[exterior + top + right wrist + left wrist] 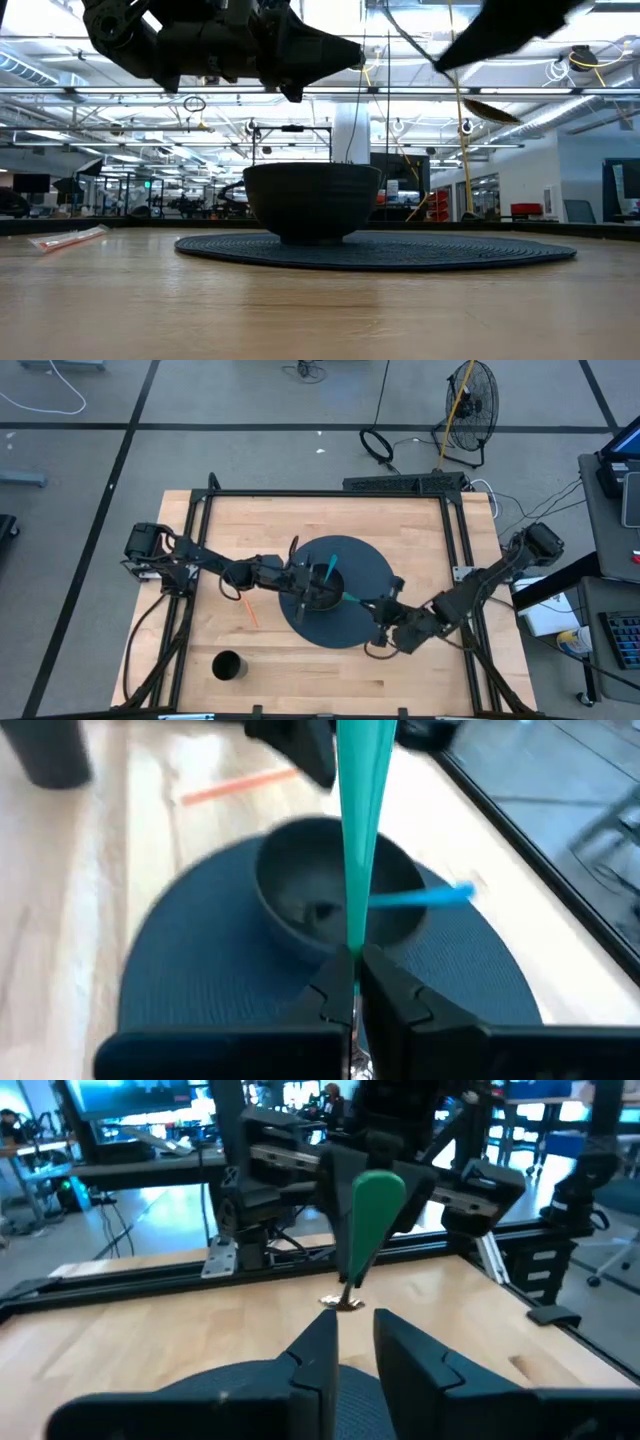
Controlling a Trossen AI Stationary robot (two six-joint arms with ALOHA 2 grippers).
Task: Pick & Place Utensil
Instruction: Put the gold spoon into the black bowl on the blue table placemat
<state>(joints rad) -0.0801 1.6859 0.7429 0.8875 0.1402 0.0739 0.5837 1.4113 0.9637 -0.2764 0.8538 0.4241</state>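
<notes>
A utensil with a teal handle (358, 840) is up in the air over the placemat, with my right gripper (355, 965) shut on it. In the left wrist view the handle (375, 1205) stands wide end up, with a brass-coloured bit (345, 1302) at its narrow end. A dark bowl (318, 595) rests by its base on a round dark placemat (360, 560). My right gripper (383, 607) hovers over the mat's right side. My left gripper (297, 575) hangs level above the bowl's left side, fingers (400, 1350) slightly apart with nothing between them. My right gripper pinches the narrow end of the teal handle (356, 935) between its two fingers. The handle runs on from the fingertips, widening as it goes, out over the bowl (300, 890). The utensil is lifted clear of bowl and mat.
A blue stick-like thing (440, 897) shows at the bowl's rim. An orange wrapped stick (250, 612) lies on the wood left of the mat. A black cup (228, 665) stands near the front left. Black frame rails (455, 530) border the tabletop.
</notes>
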